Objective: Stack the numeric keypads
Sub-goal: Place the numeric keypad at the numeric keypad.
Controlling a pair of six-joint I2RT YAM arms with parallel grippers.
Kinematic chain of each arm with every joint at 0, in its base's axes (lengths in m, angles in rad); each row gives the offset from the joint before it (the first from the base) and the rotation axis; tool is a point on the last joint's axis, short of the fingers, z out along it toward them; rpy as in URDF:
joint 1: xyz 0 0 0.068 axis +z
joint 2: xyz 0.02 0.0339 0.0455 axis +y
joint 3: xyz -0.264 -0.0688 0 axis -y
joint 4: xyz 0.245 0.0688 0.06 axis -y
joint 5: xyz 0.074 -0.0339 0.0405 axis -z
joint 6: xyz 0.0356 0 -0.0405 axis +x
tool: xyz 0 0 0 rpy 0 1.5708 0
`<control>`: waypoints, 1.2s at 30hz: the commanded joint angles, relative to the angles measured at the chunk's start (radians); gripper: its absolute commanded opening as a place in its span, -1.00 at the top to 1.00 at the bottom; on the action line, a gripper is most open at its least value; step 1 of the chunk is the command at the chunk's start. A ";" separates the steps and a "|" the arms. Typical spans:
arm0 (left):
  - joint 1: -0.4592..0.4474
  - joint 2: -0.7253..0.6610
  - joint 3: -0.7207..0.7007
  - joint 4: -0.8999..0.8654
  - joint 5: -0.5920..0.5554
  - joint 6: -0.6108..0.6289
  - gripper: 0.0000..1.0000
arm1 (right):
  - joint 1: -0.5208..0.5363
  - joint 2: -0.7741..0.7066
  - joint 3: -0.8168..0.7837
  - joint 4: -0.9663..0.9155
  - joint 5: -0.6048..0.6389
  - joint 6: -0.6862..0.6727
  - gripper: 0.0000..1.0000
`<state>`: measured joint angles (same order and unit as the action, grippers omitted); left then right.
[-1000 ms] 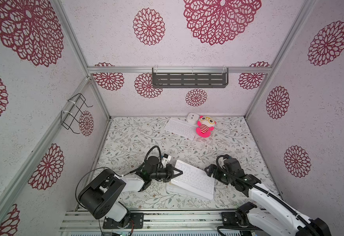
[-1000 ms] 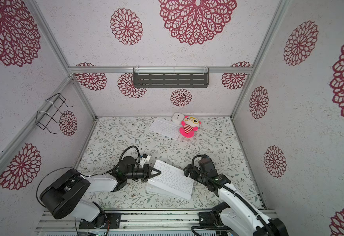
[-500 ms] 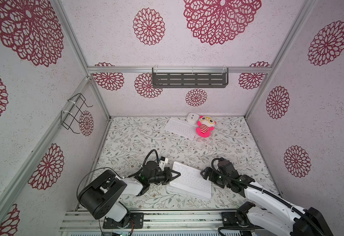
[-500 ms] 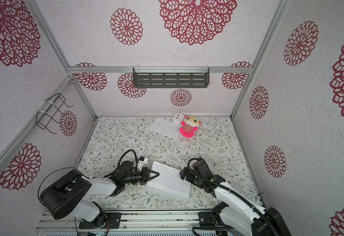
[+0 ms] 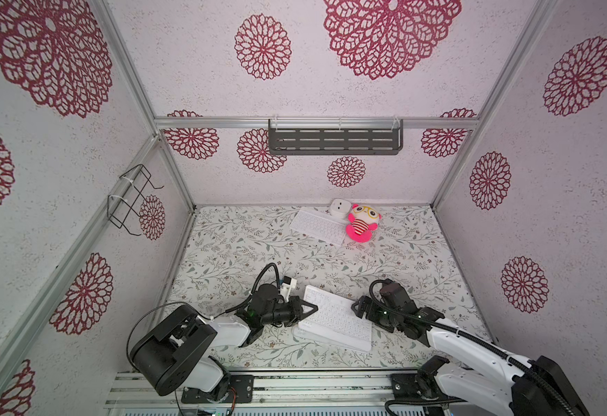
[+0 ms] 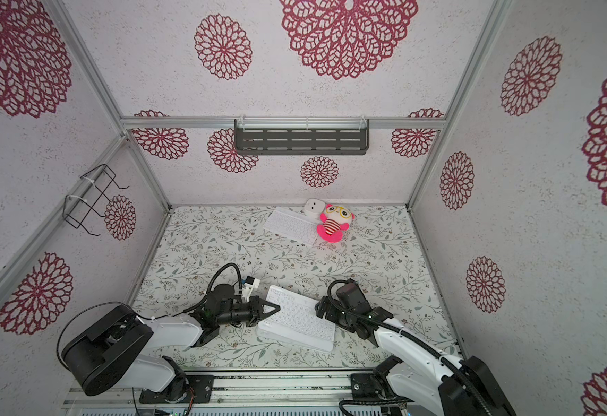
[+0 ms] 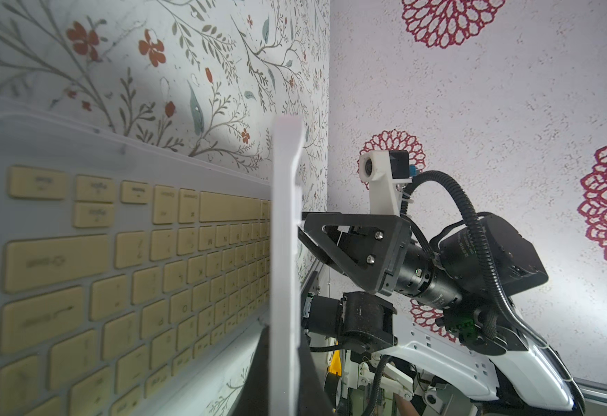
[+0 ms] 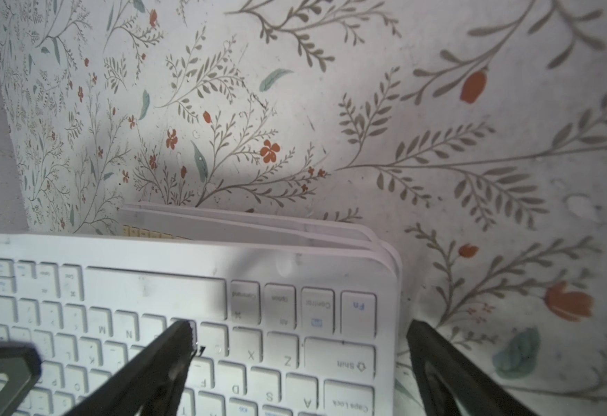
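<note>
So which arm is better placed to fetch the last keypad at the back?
Right, probably. The right claw is open, only straddling a corner of the top keypad; the left claw is shut on that keypad's edge. The back keypad sits roughly central, so reach favours neither.

I'm working a robot test cell in a lab, not a lived-in room: aluminium framing boxes it in, the panel walls are papered with red flower medallions and the floor with a leafy print. Along the bottom edge of both top views a bare metal rail carries the bolted bases of the left arm and right arm. A slotted grey shelf at centre and a wire rack at left hang on the walls.
</note>
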<state>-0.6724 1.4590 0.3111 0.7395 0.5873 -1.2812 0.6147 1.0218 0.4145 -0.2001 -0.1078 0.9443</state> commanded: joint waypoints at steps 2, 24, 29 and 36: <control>-0.010 0.018 0.005 0.005 -0.010 0.018 0.92 | 0.014 0.011 0.019 0.009 0.022 0.018 -0.93; -0.004 0.041 0.000 -0.001 -0.063 0.006 0.00 | 0.028 0.060 0.056 0.003 0.028 0.015 -0.91; 0.000 0.015 0.011 -0.056 -0.087 0.026 -0.46 | 0.029 0.059 0.056 -0.002 0.031 0.019 -0.92; 0.002 -0.059 0.036 -0.208 -0.136 0.076 -0.80 | 0.030 0.067 0.064 -0.021 0.043 0.005 -0.91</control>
<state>-0.6754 1.4422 0.3176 0.6060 0.4847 -1.2411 0.6369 1.0843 0.4404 -0.2012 -0.0978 0.9443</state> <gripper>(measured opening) 0.894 0.957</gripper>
